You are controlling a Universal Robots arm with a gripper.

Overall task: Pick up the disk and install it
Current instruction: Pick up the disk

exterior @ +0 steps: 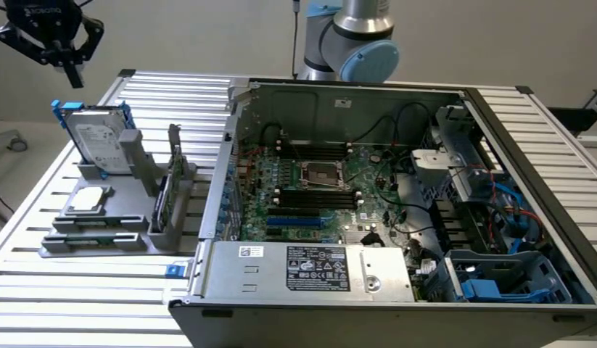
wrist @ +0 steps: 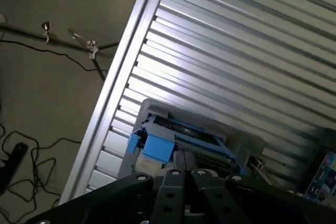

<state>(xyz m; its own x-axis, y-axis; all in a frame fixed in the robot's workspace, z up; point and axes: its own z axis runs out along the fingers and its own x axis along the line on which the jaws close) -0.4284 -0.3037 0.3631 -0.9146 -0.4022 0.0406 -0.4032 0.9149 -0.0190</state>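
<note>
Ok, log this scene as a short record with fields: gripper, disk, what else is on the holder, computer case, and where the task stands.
gripper: shut, holding nothing, in the air above the disk and apart from it
disk: standing upright in the grey holder, blue carrier around it
also on holder: processor chip lying flat; circuit card standing on edge
computer case: open, motherboard exposed, on the slatted table
task: disk not yet picked up

An open computer case covers the slatted table's middle; a grey rack holding a square chip stands near one edge.
</note>
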